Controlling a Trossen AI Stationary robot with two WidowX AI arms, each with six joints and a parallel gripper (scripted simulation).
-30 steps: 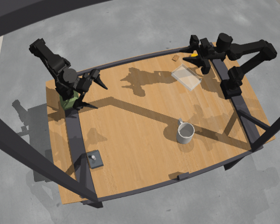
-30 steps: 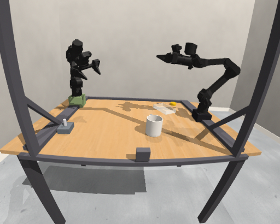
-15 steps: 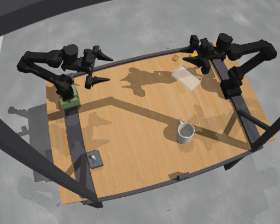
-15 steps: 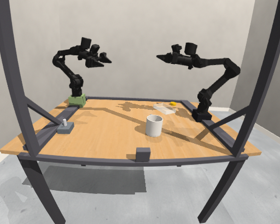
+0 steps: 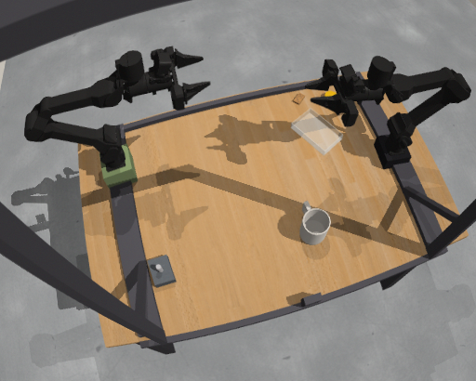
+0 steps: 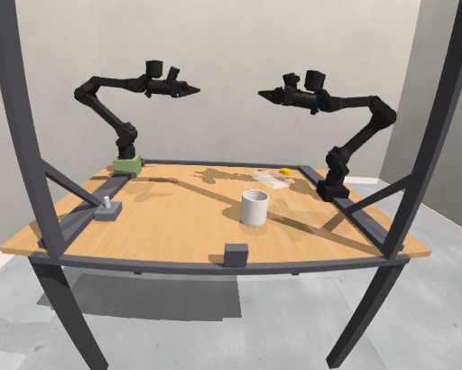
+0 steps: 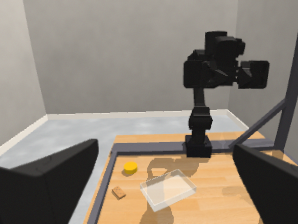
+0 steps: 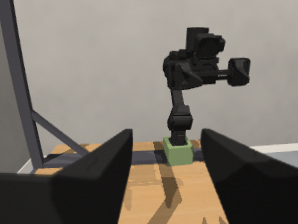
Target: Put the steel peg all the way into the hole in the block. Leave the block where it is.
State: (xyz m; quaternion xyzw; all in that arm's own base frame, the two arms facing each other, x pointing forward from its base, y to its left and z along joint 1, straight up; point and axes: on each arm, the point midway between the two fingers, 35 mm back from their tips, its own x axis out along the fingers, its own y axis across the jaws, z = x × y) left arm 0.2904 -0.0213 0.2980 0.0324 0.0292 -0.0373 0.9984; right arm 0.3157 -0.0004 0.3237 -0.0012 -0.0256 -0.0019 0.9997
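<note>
The grey block (image 5: 162, 273) lies near the table's front left corner, beside the dark rail; it also shows in the exterior view (image 6: 107, 212). The steel peg (image 5: 159, 268) (image 6: 106, 201) stands upright in the block's hole, with its top sticking out above the block. My left gripper (image 5: 205, 71) is open and empty, high in the air over the back left edge, far from the block. My right gripper (image 5: 310, 93) is high over the back right corner, with its fingers apart and nothing between them.
A white mug (image 5: 315, 226) stands right of the table's middle. A clear tray (image 5: 317, 130), a yellow disc (image 5: 329, 93) and a small brown piece (image 5: 298, 98) lie at the back right. The left arm stands on a green base (image 5: 119, 170). Dark frame rails and posts surround the table.
</note>
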